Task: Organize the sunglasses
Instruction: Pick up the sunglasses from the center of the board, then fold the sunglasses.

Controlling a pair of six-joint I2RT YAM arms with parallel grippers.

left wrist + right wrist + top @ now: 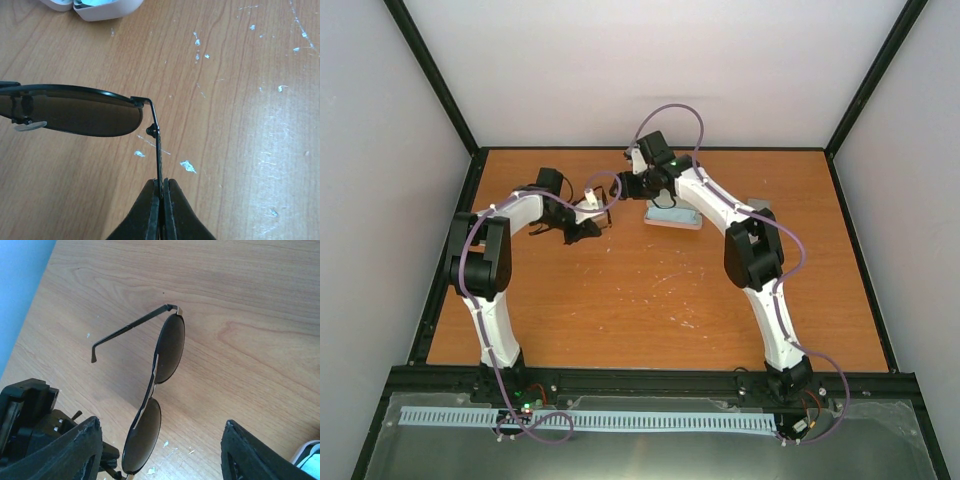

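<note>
**Left pincer has the black sunglasses by one temple; right pincer stands wide and empty**

From above you get the layout only. Both arms reach toward the far middle of the table [650, 300]. The left gripper [582, 230] sits just left of the right gripper [628, 186], and the open case [672, 216] lies beside them on the right. At that range the glasses are a dark smudge at the left fingertips, so don't judge the hold from that view.

Your left wrist camera settles it. The fingers [150, 210] are pinched tight on the thin temple arm [158, 150] of the sunglasses [75, 112]. The dark lens hangs out to the left above the wood. The case [102, 9] shows at the top edge, well apart from the frame.

Your right wrist camera gives what neither of the others does, which is the whole frame. You can see both lenses, the bridge and the free temple [130, 327] sticking out, unfolded. The sunglasses are clear of the table, with the left pincer's dark body gripping them at the lower left. The right gripper [160, 425] has its jaws spread far apart and neither finger touches the frame. The glasses appear between the two fingers, but you cannot tell whether they are level with them. A corner of the case sits at the lower right.
</note>
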